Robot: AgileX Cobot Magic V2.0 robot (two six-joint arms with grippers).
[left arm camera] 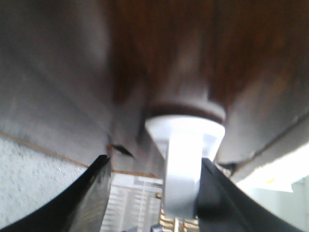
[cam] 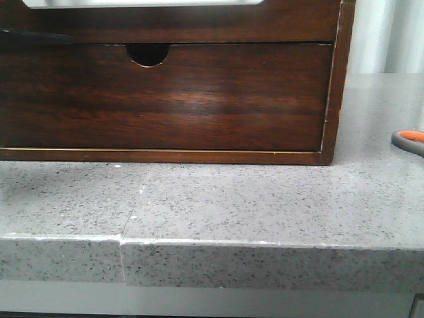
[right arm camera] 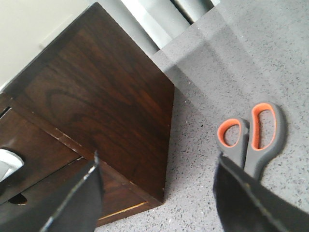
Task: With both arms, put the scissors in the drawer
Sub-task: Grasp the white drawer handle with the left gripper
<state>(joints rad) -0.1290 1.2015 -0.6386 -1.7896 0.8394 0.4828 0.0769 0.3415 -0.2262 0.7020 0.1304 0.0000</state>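
Note:
The scissors (cam: 409, 140) lie flat on the grey counter at the far right, grey handles with orange lining. In the right wrist view the scissors (right arm camera: 253, 135) lie just beyond my right gripper (right arm camera: 158, 162), which is open and empty, its one finger over the blades. The drawer (cam: 199, 25) is the upper wood front of the chest, with a white handle on its front. In the blurred left wrist view my left gripper (left arm camera: 154, 162) is open close against the dark wood, and the white handle (left arm camera: 186, 126) sits between its fingers.
The wooden chest (cam: 334, 99) stands on the counter (cam: 232, 199). A lower wood front (cam: 165, 106) has a small half-round notch. A dark blurred shape (cam: 33, 35) crosses the chest at the left edge. The counter's front edge is near.

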